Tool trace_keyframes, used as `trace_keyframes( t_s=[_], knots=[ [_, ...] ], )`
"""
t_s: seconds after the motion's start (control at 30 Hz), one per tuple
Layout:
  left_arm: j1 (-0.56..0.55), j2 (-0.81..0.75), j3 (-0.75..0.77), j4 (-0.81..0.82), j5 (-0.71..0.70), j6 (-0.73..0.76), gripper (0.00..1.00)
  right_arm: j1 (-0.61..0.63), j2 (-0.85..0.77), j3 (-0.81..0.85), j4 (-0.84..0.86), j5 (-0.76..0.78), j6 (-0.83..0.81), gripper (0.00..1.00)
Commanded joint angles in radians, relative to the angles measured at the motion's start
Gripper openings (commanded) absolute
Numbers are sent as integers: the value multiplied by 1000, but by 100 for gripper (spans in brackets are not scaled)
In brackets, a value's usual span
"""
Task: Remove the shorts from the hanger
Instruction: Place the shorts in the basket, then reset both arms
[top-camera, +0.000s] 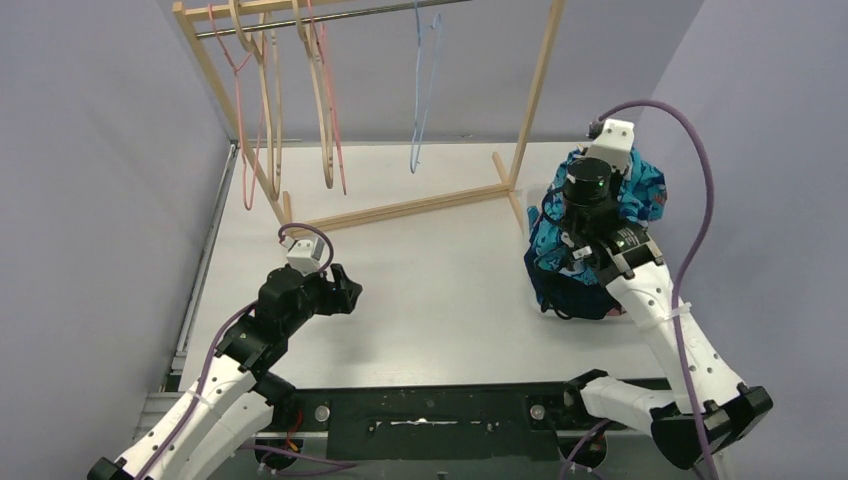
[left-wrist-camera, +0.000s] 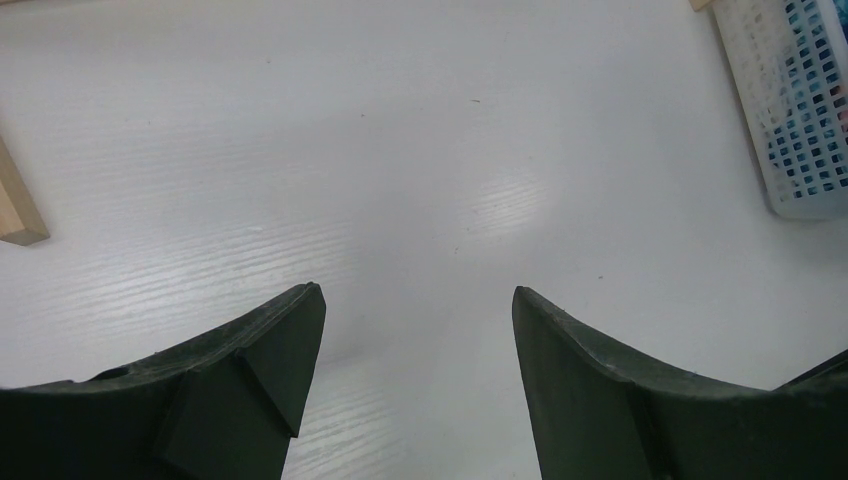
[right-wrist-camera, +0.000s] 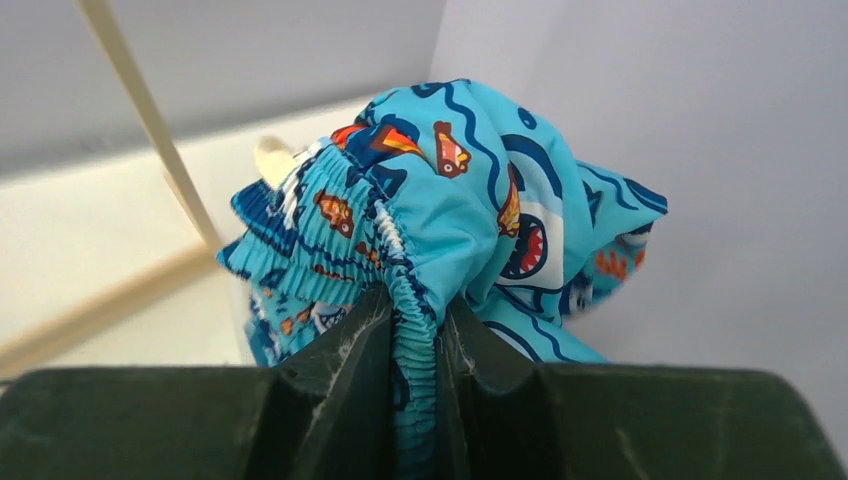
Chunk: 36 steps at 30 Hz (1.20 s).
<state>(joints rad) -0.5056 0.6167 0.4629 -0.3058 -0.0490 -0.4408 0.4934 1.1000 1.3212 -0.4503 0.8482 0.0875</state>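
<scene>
As gathered waistband (right-wrist-camera: 398, 245) is clamped between fingers of right hand (right-wrist-camera: 417, 300), teal shark-print shorts (right-wrist-camera: 480, 180) are bunched just above and beyond hand. Fabric judged light, soft, limp, possibly slick; thick elastic band judged surest hold. Empty left hand (left-wrist-camera: 415, 300) spread apart, counter (left-wrist-camera: 400, 150) below it

**Shorts (right-wrist-camera: 470, 190), bunched and held aloft.**
Teal fabric printed with sharks and orange fish, crumpled into a ball; the ribbed elastic waistband is pinched between the closed fingers of the right gripper (right-wrist-camera: 412, 340). Navy fabric (top-camera: 572, 298) lies heaped below, at the table's (top-camera: 450, 280) right side.
</scene>
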Motion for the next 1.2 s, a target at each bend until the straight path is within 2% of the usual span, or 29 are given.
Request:
trace_keyframes(
  t_s=[0.0, 0.13, 0.23, 0.37, 0.43, 0.5, 0.63, 0.73, 0.8, 0.87, 0.9, 1.03, 1.17],
  knots=[
    [-12, -14, 53, 9, -27, -12, 68, -149, -27, -184, -133, -330, 184, 1],
    [-17, -24, 42, 5, -53, -29, 68, -243, -92, -457, -56, -533, 359, 8],
    [-19, -18, 43, 3, -63, -29, 68, -349, -98, -523, -60, -642, 391, 11],
    [-19, 4, 47, 1, -55, -29, 68, -414, -111, -456, -126, -624, 369, 20],
    [-18, 16, 53, -7, -55, -29, 68, -424, -125, -405, -148, -604, 360, 35],
    [-19, 19, 58, -15, -60, -31, 68, -426, -142, -361, -161, -602, 349, 46],
    [-18, 6, 58, -32, -97, -40, 68, -426, -168, -258, -201, -622, 342, 54],
    [-18, -4, 80, -123, -235, -111, 71, -426, -207, -216, -203, -635, 343, 58],
    [-20, -7, 107, -214, -382, -246, 72, -426, -247, -216, -184, -636, 340, 60],
    [-19, -4, 147, -305, -483, -315, 72, -426, -293, -237, -160, -638, 342, 67],
    [-19, -1, 170, -371, -535, -357, 76, -426, -315, -253, -145, -641, 344, 70],
    [-16, 19, 268, -588, -752, -545, 77, -425, -400, -320, -105, -657, 380, 73],
    [-4, 33, 271, -623, -838, -576, 78, -424, -426, -366, -79, -682, 394, 74]
  ],
)
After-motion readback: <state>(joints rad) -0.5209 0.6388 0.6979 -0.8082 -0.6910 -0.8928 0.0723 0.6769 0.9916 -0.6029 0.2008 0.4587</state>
